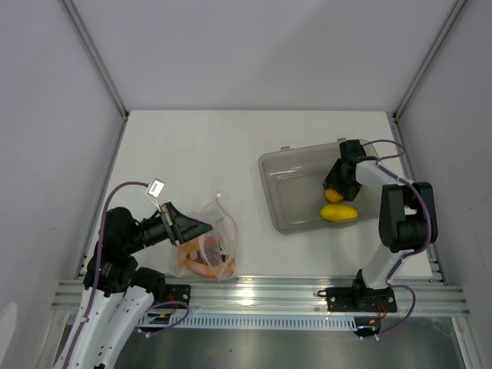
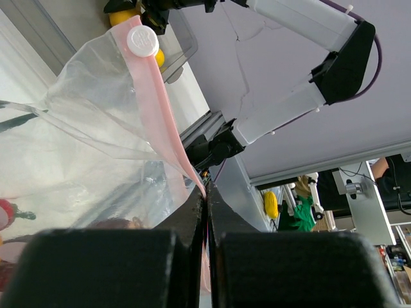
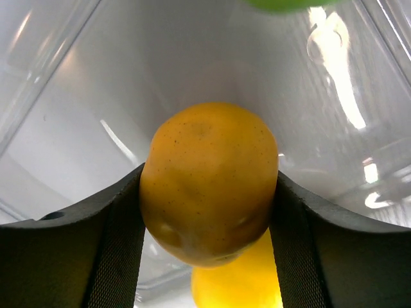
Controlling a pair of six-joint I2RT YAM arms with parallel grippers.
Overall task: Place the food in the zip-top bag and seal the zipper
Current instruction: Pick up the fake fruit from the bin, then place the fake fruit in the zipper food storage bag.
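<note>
The clear zip-top bag (image 1: 217,240) lies at the near left with orange and red food pieces (image 1: 194,265) inside. My left gripper (image 1: 198,228) is shut on the bag's pinkish zipper strip (image 2: 162,109) and holds the mouth up. In the left wrist view the strip runs down into the closed jaws of the left gripper (image 2: 207,200). My right gripper (image 1: 334,190) is inside the grey bin (image 1: 286,181). It holds a yellow-orange fruit (image 3: 209,179), pinched between its two fingers (image 3: 115,237). A brighter yellow fruit (image 1: 339,212) lies in the bin just below; it also shows in the right wrist view (image 3: 237,289). A green fruit (image 3: 282,3) peeks in at that view's top edge.
The translucent bin wall (image 3: 96,90) surrounds the right gripper. A white round tab (image 2: 142,40) sits at the strip's upper end. A metal rail (image 1: 261,292) runs along the table's near edge. The enclosure walls (image 1: 69,115) stand at left, right and back.
</note>
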